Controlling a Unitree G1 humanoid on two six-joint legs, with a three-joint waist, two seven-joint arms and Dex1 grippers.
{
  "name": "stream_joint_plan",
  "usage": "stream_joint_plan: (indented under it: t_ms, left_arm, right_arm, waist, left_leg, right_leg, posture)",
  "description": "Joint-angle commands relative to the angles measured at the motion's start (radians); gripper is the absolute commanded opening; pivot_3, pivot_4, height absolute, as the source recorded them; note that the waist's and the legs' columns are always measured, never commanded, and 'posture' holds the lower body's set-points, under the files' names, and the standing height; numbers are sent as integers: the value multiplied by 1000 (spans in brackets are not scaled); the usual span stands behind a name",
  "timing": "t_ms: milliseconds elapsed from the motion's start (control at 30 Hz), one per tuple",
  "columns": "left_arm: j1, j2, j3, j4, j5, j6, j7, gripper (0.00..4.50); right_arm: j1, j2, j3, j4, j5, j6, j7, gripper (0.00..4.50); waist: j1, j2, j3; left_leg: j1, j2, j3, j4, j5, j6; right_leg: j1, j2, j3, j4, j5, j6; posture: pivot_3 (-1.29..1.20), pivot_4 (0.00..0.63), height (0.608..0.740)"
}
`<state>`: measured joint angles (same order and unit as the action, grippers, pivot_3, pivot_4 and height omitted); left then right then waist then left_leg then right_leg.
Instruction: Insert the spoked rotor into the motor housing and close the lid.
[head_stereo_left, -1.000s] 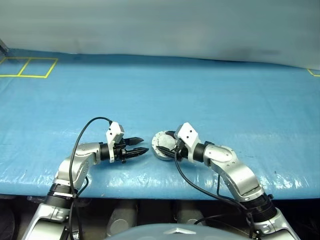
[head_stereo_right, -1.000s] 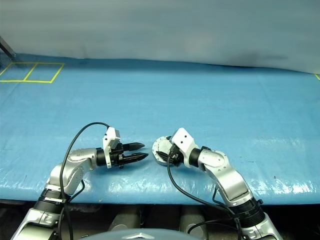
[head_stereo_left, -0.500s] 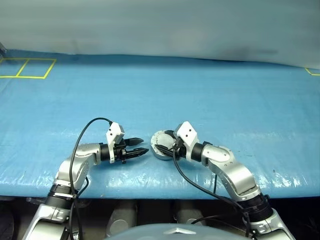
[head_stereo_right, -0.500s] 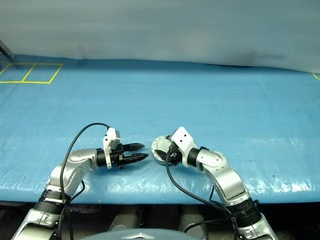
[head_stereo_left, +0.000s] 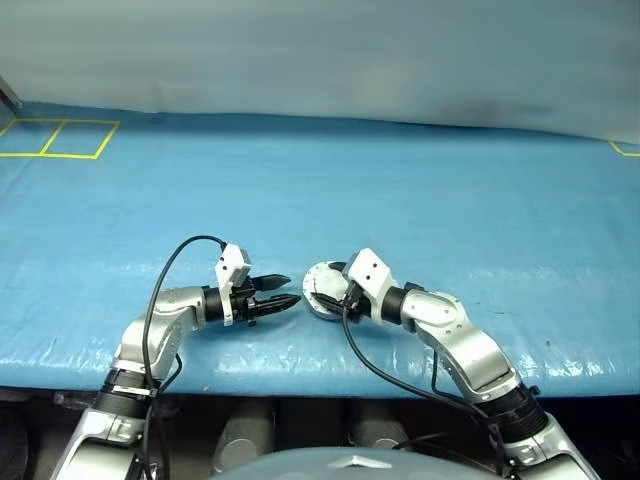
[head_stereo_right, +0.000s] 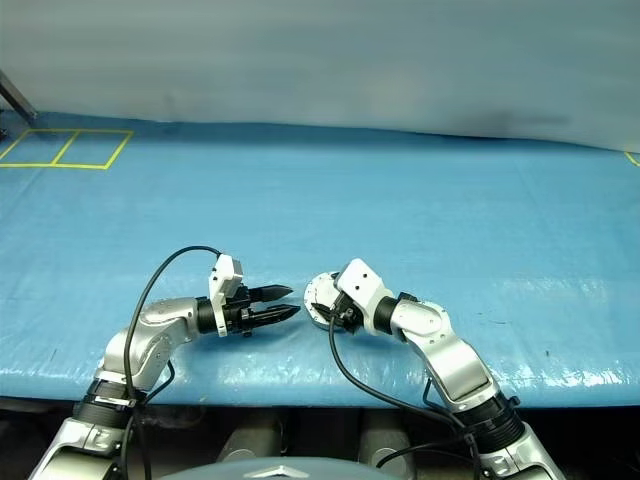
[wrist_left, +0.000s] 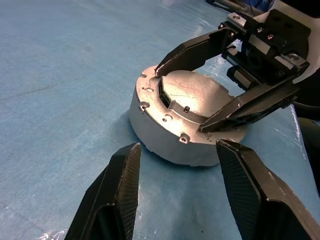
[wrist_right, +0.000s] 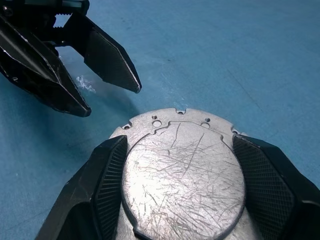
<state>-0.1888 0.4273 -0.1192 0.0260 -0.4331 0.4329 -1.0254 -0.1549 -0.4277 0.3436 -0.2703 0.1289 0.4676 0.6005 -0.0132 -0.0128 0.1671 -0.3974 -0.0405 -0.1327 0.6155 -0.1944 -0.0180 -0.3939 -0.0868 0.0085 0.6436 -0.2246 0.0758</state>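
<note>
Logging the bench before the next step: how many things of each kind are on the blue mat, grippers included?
Grey metal motor housing, lid closed on top: 1
Black two-finger grippers: 2, left gripper, right gripper
Total: 3

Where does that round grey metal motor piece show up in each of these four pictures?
Left eye view: the motor housing lies low centre, at the right gripper.
Right eye view: low centre, same spot.
Left wrist view: centre, right gripper's fingers on either side of it.
Right wrist view: bottom centre, between that gripper's fingers.
Shared landmark: the blue table cover.
</note>
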Motion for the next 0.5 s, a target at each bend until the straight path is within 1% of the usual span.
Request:
stream_joint_plan:
  t_ms: [33,200,433,500]
  left_arm:
    - [-37,-38,31,-24,-39,6,27,1684]
    - [-66,-70,21,14,-14,-18,49,26]
    - [-98,-78,-14,80,50,-36,64,26]
    - [-95,-62,-45,81,73,-31,47,26]
  right_arm:
    - [27,-14,3,89,-47,40,-26,3046]
    - [25,-13,2,87,-48,38,-30,3046]
    - [29,-7,-10,76,-44,37,-41,3046]
    - [32,-2,-15,74,-43,34,-49,3046]
  waist:
    - [0,0,-1]
    - [1,0,-3]
    - [1,1,-3]
    - [1,1,-3]
  left_leg:
    - [0,0,0,0,0,0]
    - [0,-1,1,0,1,1]
    - [0,-1,1,0,1,1]
    - [0,-1,1,0,1,1]
  right_leg:
    - [0,0,0,0,0,0]
    - [1,-1,0,0,0,0]
    - [1,0,0,0,0,0]
    - [1,0,0,0,0,0]
  posture:
    - [0,150,740]
    - [0,150,740]
    - [0,150,740]
    - [0,150,740]
